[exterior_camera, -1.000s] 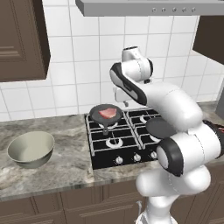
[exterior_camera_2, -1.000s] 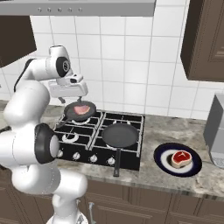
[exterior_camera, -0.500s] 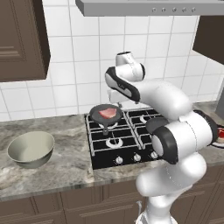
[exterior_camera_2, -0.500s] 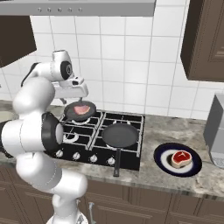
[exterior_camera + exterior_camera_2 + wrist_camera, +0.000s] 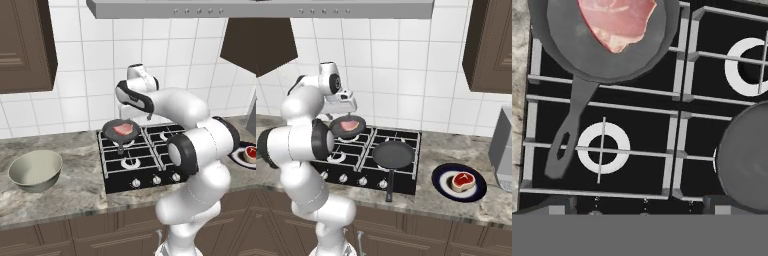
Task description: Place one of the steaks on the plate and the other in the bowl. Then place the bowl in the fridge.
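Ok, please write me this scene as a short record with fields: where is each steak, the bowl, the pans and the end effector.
steak one: in the small pan on the back burner
steak two: on the dark plate, right of the hob
bowl: nothing in it, on the counter left of the hob
second pan: nothing in it, on a front burner
end effector: open, above the small pan, holding nothing
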Robot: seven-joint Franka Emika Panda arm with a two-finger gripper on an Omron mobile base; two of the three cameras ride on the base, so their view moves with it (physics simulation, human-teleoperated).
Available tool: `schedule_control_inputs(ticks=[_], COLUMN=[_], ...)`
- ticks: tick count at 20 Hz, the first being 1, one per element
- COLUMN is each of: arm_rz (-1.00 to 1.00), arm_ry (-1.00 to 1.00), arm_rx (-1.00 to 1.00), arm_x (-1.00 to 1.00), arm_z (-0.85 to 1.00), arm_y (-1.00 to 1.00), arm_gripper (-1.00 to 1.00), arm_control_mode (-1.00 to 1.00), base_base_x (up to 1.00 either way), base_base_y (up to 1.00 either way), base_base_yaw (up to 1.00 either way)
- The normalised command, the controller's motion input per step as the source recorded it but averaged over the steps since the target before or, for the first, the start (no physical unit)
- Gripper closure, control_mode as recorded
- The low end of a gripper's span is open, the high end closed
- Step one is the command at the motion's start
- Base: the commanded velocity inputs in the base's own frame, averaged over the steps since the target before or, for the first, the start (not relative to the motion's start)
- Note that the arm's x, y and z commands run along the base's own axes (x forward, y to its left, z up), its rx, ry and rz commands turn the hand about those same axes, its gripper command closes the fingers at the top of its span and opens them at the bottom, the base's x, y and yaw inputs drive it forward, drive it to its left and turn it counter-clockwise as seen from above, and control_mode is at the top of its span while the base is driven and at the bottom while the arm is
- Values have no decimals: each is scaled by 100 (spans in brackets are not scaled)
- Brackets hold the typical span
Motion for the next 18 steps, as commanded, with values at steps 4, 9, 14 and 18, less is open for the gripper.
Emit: schedule_control_inputs(ticks=[4,9,14,18], arm_rz=[0,0,0,0], arm_ry=[0,0,0,-6], arm_rx=[0,0,0,1], arm_x=[44,32,27,12], arm_z=[-22,-5,-20,-22], arm_y=[0,3,14,13], arm_gripper=[-100,-100,-100,-100], arm_control_mode=[-100,-100,-100,-100], base_base_x=[0,0,0,0], base_base_y=[0,0,0,0], base_base_yaw=[0,0,0,0])
